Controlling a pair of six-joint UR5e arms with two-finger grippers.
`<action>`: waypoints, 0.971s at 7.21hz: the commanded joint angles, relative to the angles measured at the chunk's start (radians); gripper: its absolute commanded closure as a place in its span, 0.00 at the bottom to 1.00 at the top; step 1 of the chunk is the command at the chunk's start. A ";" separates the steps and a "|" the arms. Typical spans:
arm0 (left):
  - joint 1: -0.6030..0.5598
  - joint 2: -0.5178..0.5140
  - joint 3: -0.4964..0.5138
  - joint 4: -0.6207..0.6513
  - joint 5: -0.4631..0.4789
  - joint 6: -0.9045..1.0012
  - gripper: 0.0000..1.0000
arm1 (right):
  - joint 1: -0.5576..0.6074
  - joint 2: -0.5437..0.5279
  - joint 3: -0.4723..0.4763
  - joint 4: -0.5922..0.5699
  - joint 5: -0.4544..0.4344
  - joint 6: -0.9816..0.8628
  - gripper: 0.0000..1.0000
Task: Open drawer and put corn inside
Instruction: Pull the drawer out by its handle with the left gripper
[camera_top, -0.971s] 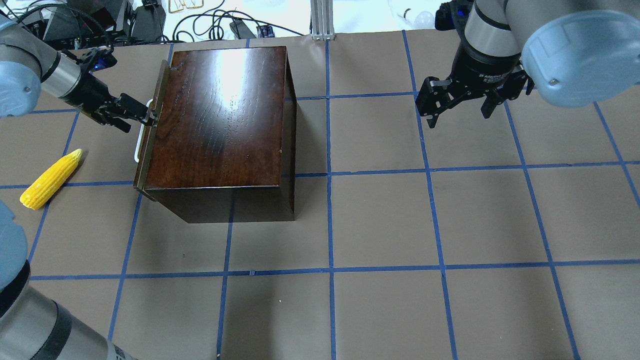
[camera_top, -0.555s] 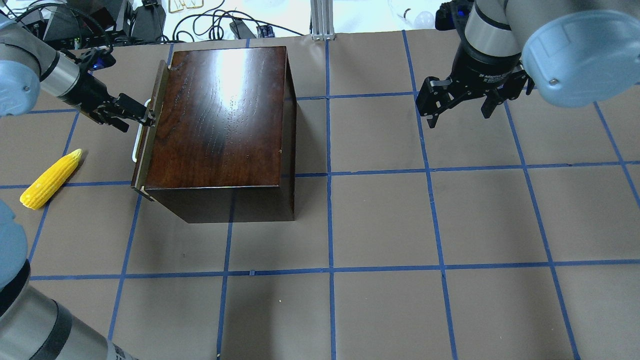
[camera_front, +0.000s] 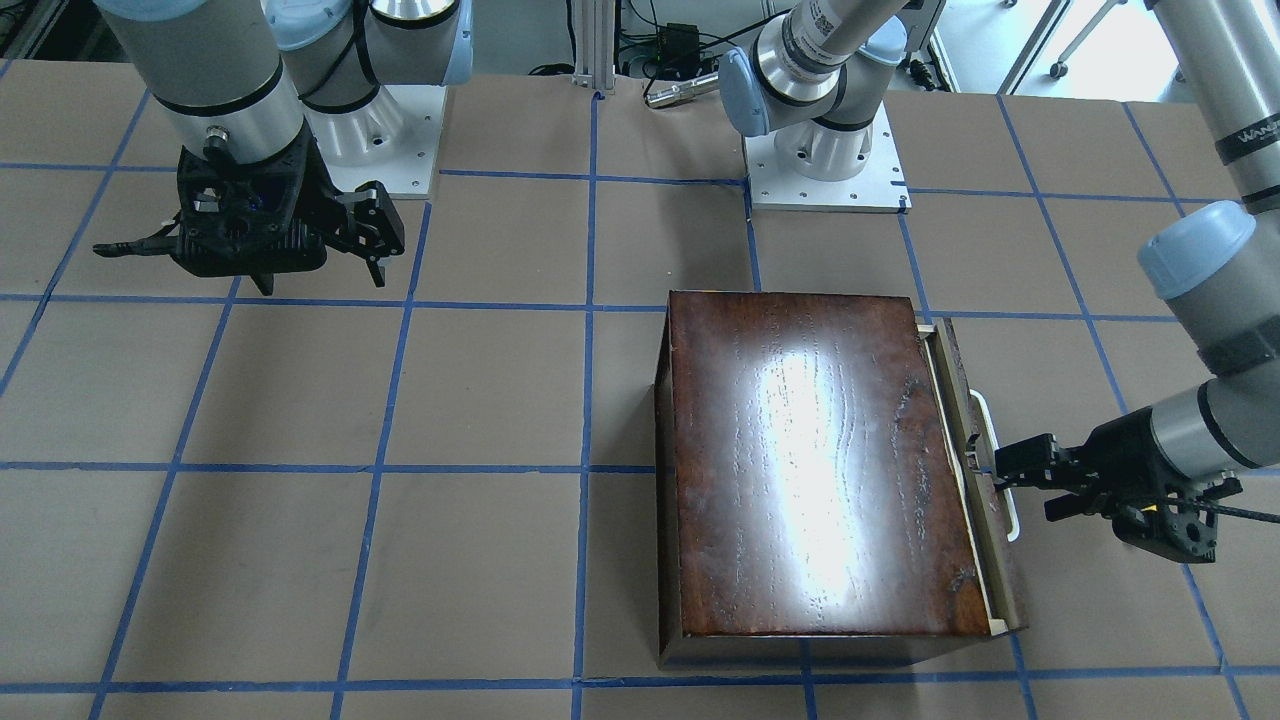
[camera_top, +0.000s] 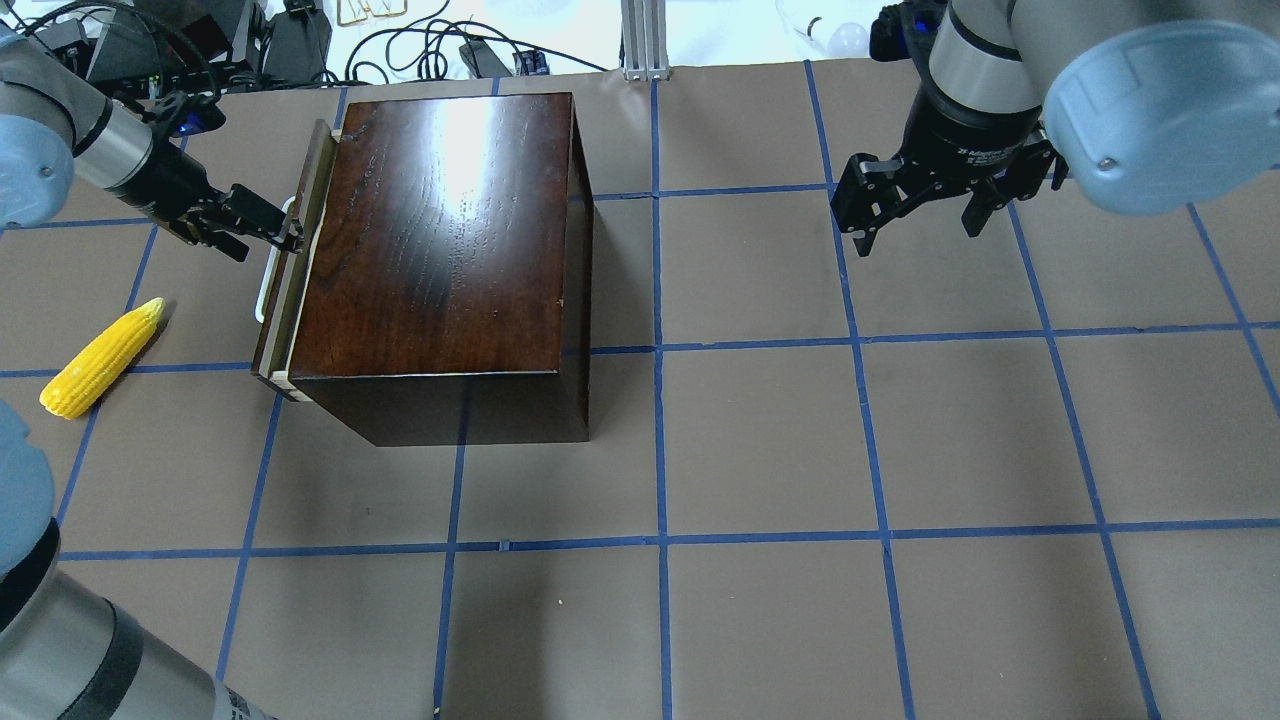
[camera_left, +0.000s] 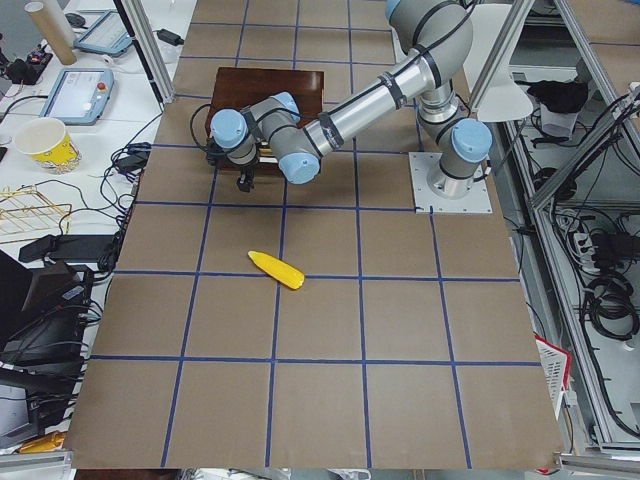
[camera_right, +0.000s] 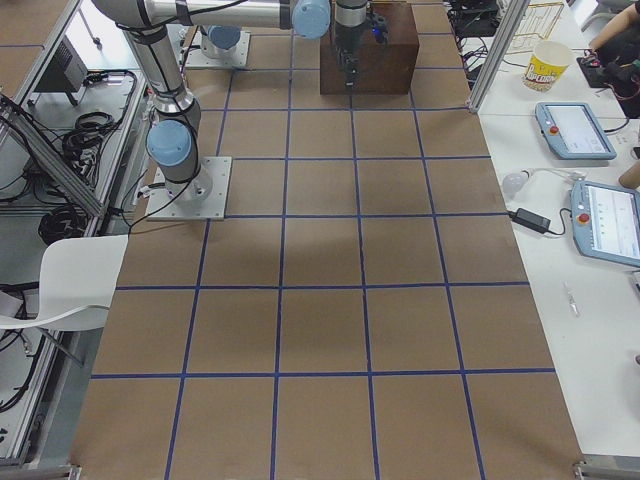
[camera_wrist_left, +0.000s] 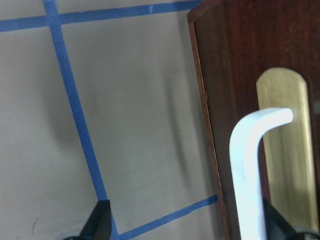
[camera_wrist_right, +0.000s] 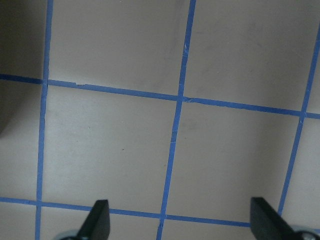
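Observation:
The dark-brown box (camera_top: 440, 230) stands at the table's far left. Its drawer (camera_top: 288, 280) is out by a narrow gap, and a strip of pale tray shows behind the front panel (camera_front: 985, 540). My left gripper (camera_top: 283, 235) is open at the white handle (camera_top: 262, 290). In the left wrist view the handle (camera_wrist_left: 247, 170) lies just inside one finger (camera_wrist_left: 272, 222), and the other finger (camera_wrist_left: 102, 220) is far off. The corn (camera_top: 100, 358) lies on the table left of the drawer, also seen in the exterior left view (camera_left: 277, 270). My right gripper (camera_top: 915, 225) is open and empty above the table.
The table is brown paper with a blue tape grid (camera_top: 660, 540). Cables and devices lie beyond the far edge (camera_top: 430, 50). A white bulb (camera_top: 848, 38) lies near the right arm. The arm bases (camera_front: 825, 170) are bolted at the table's robot side.
The drawer front has slid a little further out to the left, and my left gripper has moved left with it. The right arm and the corn have not moved.

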 joint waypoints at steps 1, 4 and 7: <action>0.007 -0.005 0.002 0.000 0.002 0.024 0.00 | 0.000 0.000 0.000 0.000 0.000 0.000 0.00; 0.031 -0.010 0.004 -0.002 0.003 0.028 0.00 | 0.000 0.000 0.000 0.000 0.000 0.000 0.00; 0.051 -0.022 0.033 -0.015 0.005 0.065 0.00 | 0.000 0.000 0.000 0.000 0.000 0.000 0.00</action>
